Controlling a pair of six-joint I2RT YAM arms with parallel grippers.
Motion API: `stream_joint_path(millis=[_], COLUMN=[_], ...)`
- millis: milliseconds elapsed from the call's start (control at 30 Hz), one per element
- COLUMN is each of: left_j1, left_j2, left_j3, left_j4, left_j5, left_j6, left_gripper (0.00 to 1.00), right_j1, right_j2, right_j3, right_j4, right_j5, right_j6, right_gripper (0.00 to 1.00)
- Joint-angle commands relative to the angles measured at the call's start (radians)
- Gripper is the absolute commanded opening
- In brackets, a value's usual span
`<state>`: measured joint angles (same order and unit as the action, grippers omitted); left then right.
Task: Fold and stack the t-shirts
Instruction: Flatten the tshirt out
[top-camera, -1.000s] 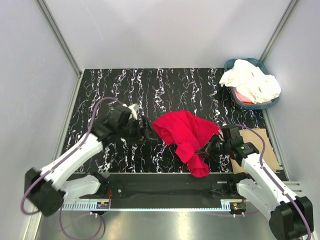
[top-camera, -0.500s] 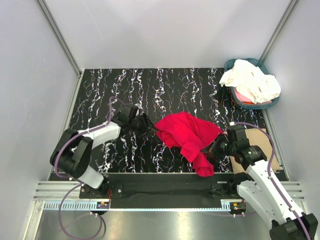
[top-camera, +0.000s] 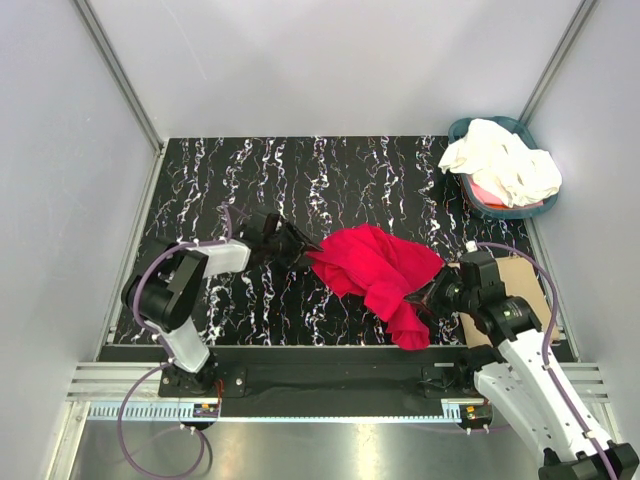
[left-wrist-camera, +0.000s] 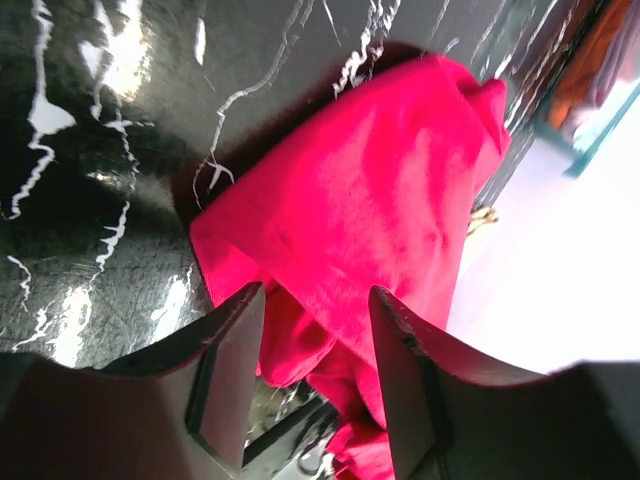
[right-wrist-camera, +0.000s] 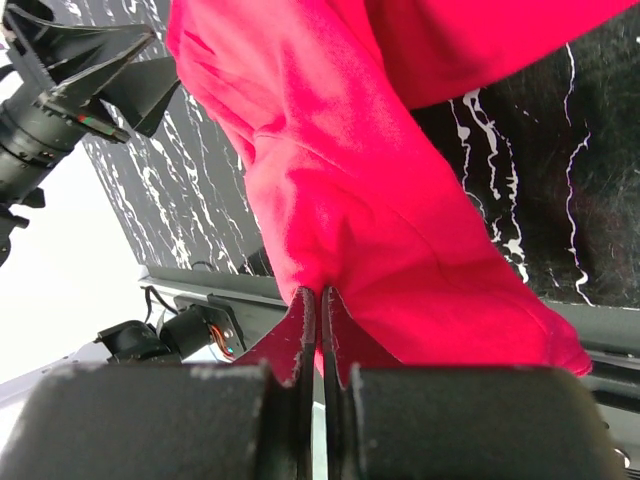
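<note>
A crumpled red t-shirt (top-camera: 380, 272) lies mid-table on the black marbled table (top-camera: 300, 180). My right gripper (top-camera: 428, 295) is shut on a fold of the red t-shirt (right-wrist-camera: 400, 180) at its right edge, lifting it slightly. My left gripper (top-camera: 300, 252) is open at the shirt's left edge; in the left wrist view the red t-shirt (left-wrist-camera: 370, 200) lies between and beyond my open fingers (left-wrist-camera: 235, 370). A teal basket (top-camera: 470, 130) at the back right holds white t-shirts (top-camera: 500, 160) over something orange.
A brown cardboard sheet (top-camera: 520, 290) lies at the table's right side under my right arm. Grey walls with metal posts (top-camera: 120, 70) bound the table. A black rail (top-camera: 330, 370) runs along the near edge.
My left arm has swung in low and its gripper has moved right to the shirt's left edge. My right gripper has shifted slightly right, dragging the shirt with it.
</note>
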<state>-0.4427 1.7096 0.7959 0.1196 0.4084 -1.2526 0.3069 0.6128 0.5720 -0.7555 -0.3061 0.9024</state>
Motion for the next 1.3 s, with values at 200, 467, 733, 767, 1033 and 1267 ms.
stream_joint_path(millis=[200,467,733,767,1033,1267], left_j1=[0.028,0.079,0.081,0.081,0.079,0.082], left_j2=[0.087,-0.08,-0.24,-0.263,-0.582,-1.009], left_j3=[0.146,0.512,0.905,0.93,0.625,0.065], left_j4=[0.015,-0.398,-0.512,-0.517,-0.555,-0.808], left_j5=[-0.04,-0.296,-0.398,-0.39,-0.453,-0.487], left_j6=[-0.039,0.351,0.605,0.617,0.615,0.38], left_gripper=[0.15,0.0,0.0,0.0,0.0,0.19], right_j1=[0.003,0.005,0.001,0.001,0.001,0.003], right_j2=[0.002,0.212,0.643,0.675,0.515,0.163], right_j3=[0.064,0.329,1.006,1.123,0.937,0.153], right_j4=[-0.008,-0.018,-0.062,-0.067,-0.079,-0.015], right_j5=[0.024,0.24,0.516,0.512,0.158,-0.169], right_j6=[-0.031,-0.184,-0.48,-0.52,-0.406,-0.136], right_gripper=[0.0,0.0,0.0,0.0,0.05,0.42])
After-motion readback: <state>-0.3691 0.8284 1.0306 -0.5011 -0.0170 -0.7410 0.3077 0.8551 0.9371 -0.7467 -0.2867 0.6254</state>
